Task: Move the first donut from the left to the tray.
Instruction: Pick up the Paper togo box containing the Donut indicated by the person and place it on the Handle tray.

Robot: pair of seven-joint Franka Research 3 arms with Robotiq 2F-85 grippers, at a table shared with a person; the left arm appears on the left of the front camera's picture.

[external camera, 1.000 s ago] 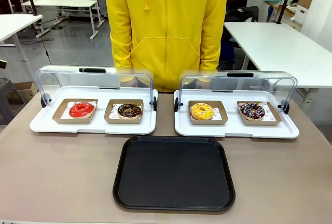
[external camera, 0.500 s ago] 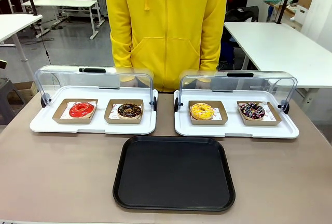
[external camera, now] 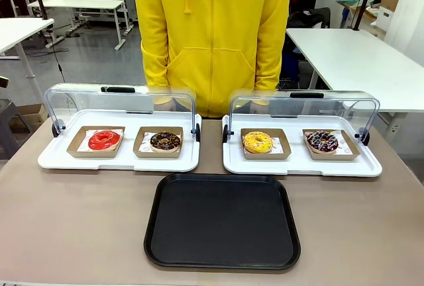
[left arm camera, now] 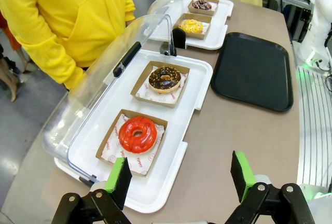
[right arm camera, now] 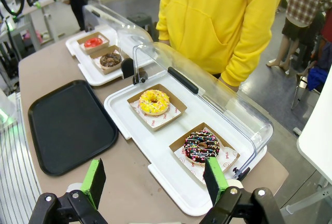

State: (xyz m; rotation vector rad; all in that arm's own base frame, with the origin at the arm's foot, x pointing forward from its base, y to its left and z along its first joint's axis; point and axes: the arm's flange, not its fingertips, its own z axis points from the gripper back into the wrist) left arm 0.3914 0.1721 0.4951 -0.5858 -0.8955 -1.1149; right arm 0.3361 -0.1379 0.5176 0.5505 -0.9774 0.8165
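Red donut (external camera: pixel 105 140) sits in small cardboard boat (external camera: pixel 78 149), left slot of left white tray (external camera: pixel 59 161), clear lid (external camera: pixel 79 100) flipped up behind it. Choc donut (external camera: pixel 165 141) right beside it in own boat. Black tray (external camera: pixel 222 221) near middle of table (external camera: pixel 73 226), just in front of both white trays, well apart from red donut. Left gripper (left arm camera: pixel 181 163) has jaws spread wide, nothing in them, hovering high and back from left white tray with red donut well ahead. Right gripper (right arm camera: pixel 154 175) same deal: wide apart, empty, high and back from right white tray (right arm camera: pixel 171 182). Person (external camera: pixel 212 34) in yellow hoodie at far side.

Nothing has visibly moved or changed since.
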